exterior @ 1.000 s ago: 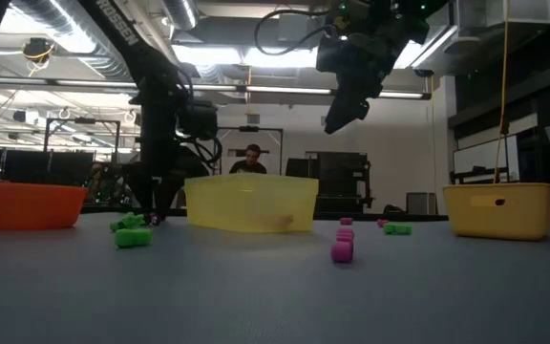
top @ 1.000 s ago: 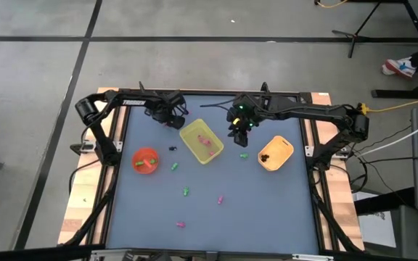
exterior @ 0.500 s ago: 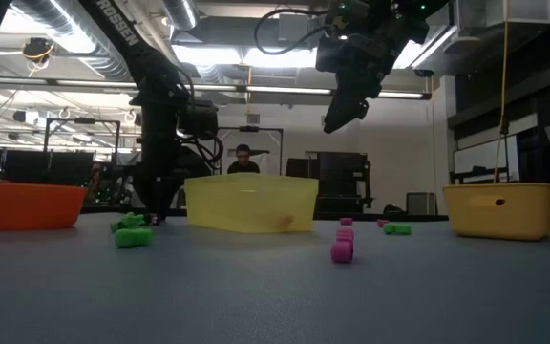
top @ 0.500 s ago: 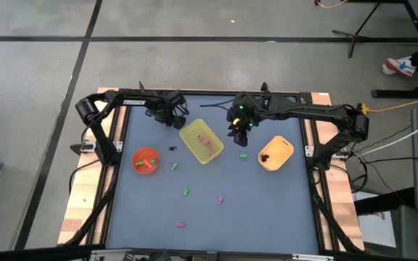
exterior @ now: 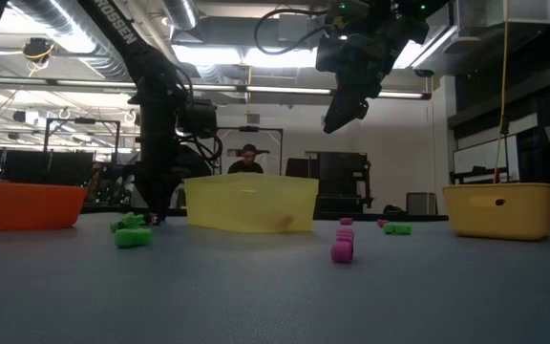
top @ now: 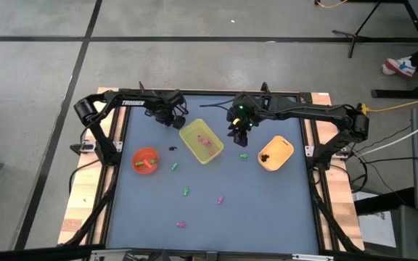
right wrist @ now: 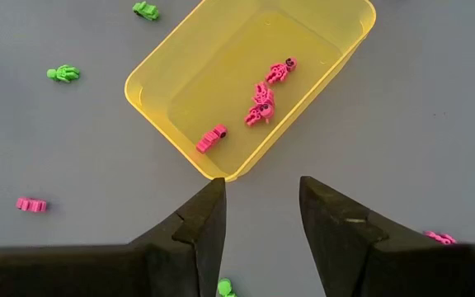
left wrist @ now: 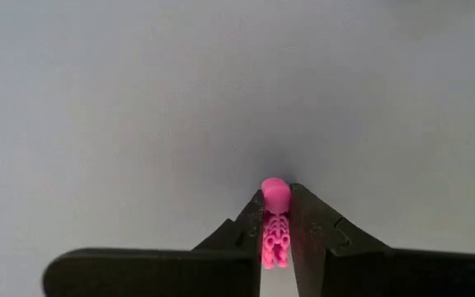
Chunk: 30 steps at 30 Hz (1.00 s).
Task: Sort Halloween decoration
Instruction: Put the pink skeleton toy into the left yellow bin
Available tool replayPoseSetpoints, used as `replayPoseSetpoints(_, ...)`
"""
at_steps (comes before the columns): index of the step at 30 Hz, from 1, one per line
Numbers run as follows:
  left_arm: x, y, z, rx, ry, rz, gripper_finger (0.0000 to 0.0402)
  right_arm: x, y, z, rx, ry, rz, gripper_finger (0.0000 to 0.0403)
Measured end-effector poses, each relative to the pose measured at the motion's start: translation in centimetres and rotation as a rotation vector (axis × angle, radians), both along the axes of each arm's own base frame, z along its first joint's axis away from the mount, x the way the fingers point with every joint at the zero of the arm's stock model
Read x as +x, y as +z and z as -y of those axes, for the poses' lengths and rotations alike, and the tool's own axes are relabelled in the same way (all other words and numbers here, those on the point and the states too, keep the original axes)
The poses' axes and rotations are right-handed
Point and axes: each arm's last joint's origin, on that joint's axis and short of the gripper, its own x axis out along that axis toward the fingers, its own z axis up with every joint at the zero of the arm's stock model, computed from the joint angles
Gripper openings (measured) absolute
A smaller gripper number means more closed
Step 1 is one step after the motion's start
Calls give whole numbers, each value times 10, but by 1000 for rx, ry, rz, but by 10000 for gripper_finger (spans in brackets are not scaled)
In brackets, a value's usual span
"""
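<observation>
The left gripper [left wrist: 275, 235], down at the table just behind the yellow tray [top: 201, 141], has closed over the last second and now pinches a pink skeleton [left wrist: 275, 223] between its fingertips, the head poking out past the tips. That looks like a completed grasp, so the likely next step is lifting it and carrying it to the tray, where four pink trinkets [right wrist: 262, 92] already lie. The right gripper [right wrist: 261, 216] has not moved: it hangs above the tray's far right corner with its jaws apart and nothing between them. By colour, the sort seems partly done: green pieces sit in the red bowl [top: 145, 160] left of the tray and dark ones in the orange bowl [top: 276, 154] to its right. Loose pieces remain on the blue-grey mat [top: 209, 203] in front of the tray: a green trinket [exterior: 133, 236] and a pink trinket [exterior: 342, 250] among them, plus a dark one [top: 173, 149] just left of the tray. Beyond the table is a workshop with ceiling lights and racks; a person [exterior: 248, 161] sits far behind the tray.
</observation>
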Motion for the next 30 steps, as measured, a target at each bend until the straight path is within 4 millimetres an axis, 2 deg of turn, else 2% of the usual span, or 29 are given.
replayPoseSetpoints(9, -3, 21, 3, 38, -2, 64, 21, 0, 0, 0, 1, -1, -1, 154)
replayPoseSetpoints(19, -5, 60, 13, 34, -49, 289, 21, 0, 0, 0, 2, -2, -2, 154)
replayPoseSetpoints(23, 3, 72, 21, 68, -97, 383, 21, 0, 0, 0, 2, -2, -2, 154)
replayPoseSetpoints(30, 30, 83, 41, 142, -218, 521, 21, 0, 0, 0, 2, -2, -2, 154)
